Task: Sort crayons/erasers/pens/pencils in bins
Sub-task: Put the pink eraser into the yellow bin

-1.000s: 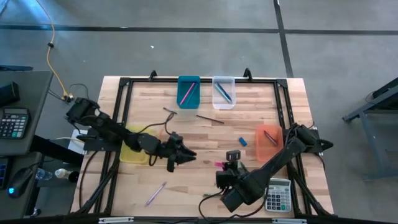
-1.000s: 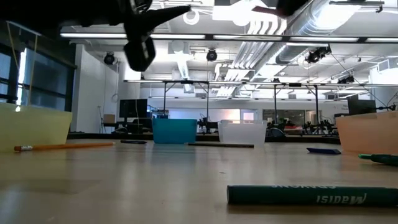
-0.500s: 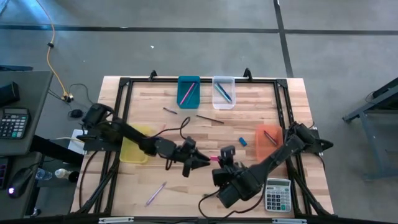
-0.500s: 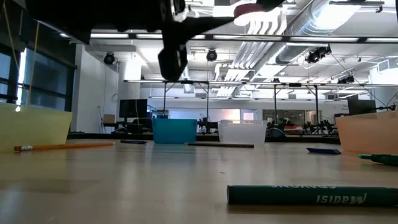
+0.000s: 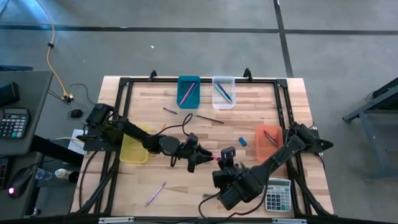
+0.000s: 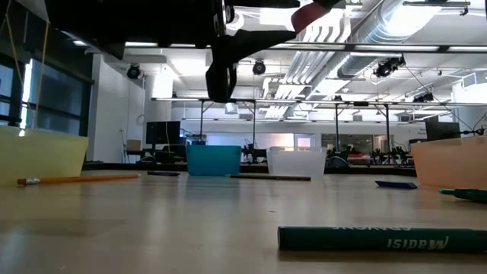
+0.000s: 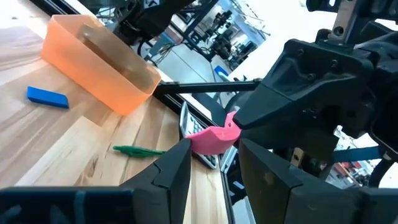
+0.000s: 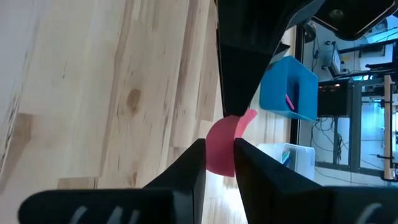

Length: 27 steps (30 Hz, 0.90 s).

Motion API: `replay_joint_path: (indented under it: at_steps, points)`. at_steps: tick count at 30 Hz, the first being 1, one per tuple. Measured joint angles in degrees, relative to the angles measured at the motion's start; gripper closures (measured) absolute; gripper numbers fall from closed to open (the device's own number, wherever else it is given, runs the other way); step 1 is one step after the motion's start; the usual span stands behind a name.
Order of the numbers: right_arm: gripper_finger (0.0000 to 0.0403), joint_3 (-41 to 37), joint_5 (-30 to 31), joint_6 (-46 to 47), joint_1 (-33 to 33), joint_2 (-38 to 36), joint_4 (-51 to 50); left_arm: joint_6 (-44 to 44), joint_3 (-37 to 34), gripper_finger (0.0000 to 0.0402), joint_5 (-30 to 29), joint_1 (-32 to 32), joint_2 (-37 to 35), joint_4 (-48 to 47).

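A pink eraser (image 5: pixel 217 160) is in the air over the table's middle, held by my right gripper (image 5: pixel 225 163), which is shut on it. My left gripper (image 5: pixel 204 158) comes from the table's left. It is open, with its fingers on either side of the eraser's free end (image 7: pixel 211 142). A blue eraser (image 5: pixel 242 141) lies flat on the table beside the orange bin (image 5: pixel 268 140). The teal bin (image 5: pixel 188 91) and the clear bin (image 5: pixel 223 91) stand at the far edge. The yellow bin (image 5: pixel 135 149) stands under my left arm. My right gripper pinches the pink eraser (image 8: pixel 220 132) between its two fingers, which slant down toward the table's left. The eraser sticks out past the fingertips (image 8: pixel 198 148) and is lifted clear of the table. My left gripper has one fingertip (image 7: pixel 182 148) right at the eraser's edge; whether it touches, I cannot tell.
A grey calculator (image 5: pixel 278 194) lies near the front right. Thin sticks lie loose on the wood: a dark one (image 5: pixel 210 118), a short one (image 5: pixel 170 111) and a purple one (image 5: pixel 155 193). In the low view a green crayon (image 6: pixel 380 239) and a pencil (image 6: pixel 76 180) lie near.
My left gripper has gone toward the table's right edge, away from the yellow bin, up to the pink eraser in my right gripper, and now stands around the eraser's free end. My right gripper has shifted slightly toward the table's left with the eraser.
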Motion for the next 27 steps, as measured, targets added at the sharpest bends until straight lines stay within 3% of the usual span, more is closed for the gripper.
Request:
replay_joint_path:
  at_steps: [16, 27]
  points:
    - [0.0336, -0.06, 1.1, 2.01, 1.62, 0.0, -0.18, 5.35, 0.04, 0.0277, 4.25, 0.0, -0.04, -1.75]
    - [0.0336, -0.07, 2.41, 3.19, 3.22, 0.0, 0.02, 15.91, 0.04, 0.0277, 6.4, -0.13, -0.07, -1.68]
